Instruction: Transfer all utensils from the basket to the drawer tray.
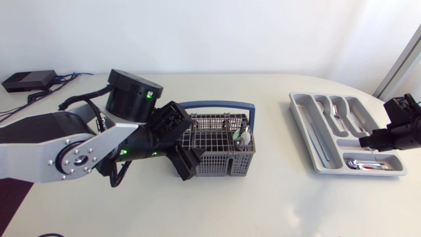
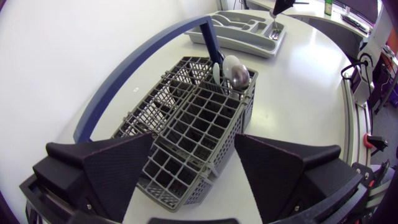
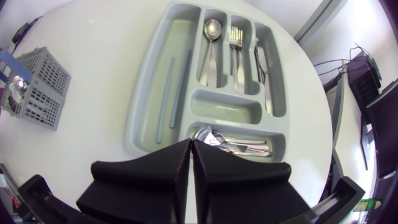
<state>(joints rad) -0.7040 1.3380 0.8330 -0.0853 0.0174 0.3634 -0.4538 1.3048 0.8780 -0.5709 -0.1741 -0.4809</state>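
A grey wire basket (image 1: 220,155) with a blue handle (image 1: 217,104) stands mid-table, and a few spoons (image 1: 244,138) stick up at its right end. My left gripper (image 1: 189,142) hangs open over the basket's left end. In the left wrist view the basket (image 2: 186,124) lies between and ahead of the open fingers (image 2: 118,168), with the spoons (image 2: 235,71) at its far end. The grey drawer tray (image 1: 302,115) lies at the right. My right gripper (image 3: 191,149) is shut above its near compartment, where small spoons (image 3: 233,144) lie. A thin silvery utensil hangs from its fingertips.
The tray (image 3: 146,93) also holds a large spoon (image 3: 213,31), a fork (image 3: 234,38), a knife (image 3: 262,62) and two thin grey sticks (image 3: 171,93). A black box (image 1: 27,80) with cables sits at the back left corner.
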